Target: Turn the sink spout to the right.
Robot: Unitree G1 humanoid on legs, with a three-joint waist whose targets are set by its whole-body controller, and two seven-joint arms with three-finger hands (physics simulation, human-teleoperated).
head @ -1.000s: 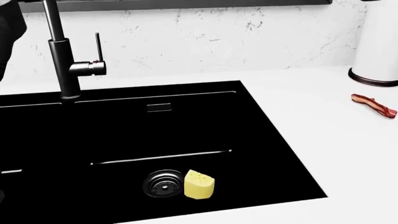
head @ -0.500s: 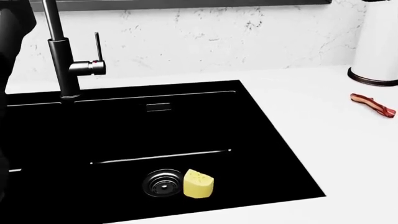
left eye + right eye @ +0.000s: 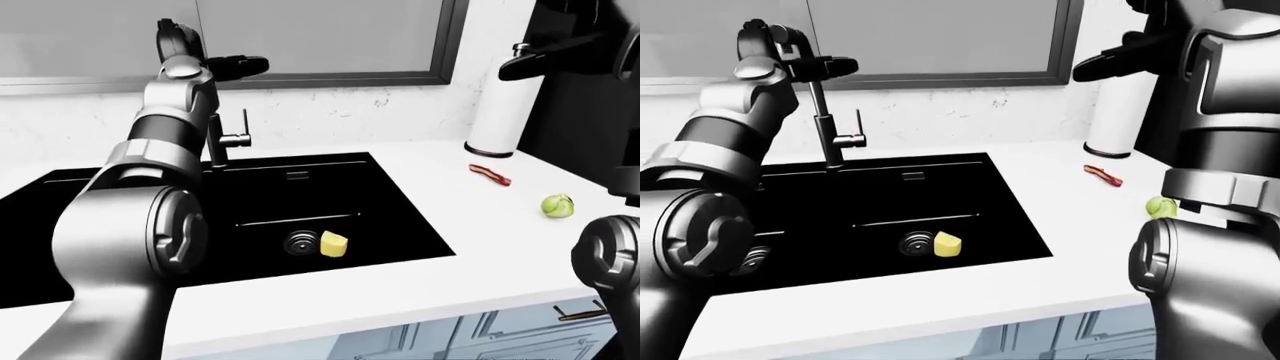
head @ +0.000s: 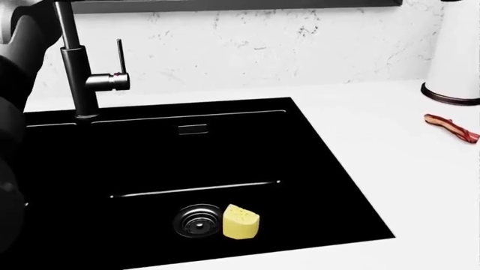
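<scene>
The left hand (image 3: 805, 56) is raised at the faucet spout (image 3: 821, 112), fingers apart beside its upper neck; next, it must push the spout rightward. The right hand (image 3: 1120, 51) idles, fingers apart.

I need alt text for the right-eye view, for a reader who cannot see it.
The robot's left hand is raised at the top of the black faucet above a black sink holding a yellow cheese wedge. Bacon lies on the white counter.

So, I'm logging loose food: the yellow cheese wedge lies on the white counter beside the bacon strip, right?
Not quite. The cheese wedge lies inside the black sink, beside the drain, as the head view shows. The bacon strip lies on the white counter.
</scene>
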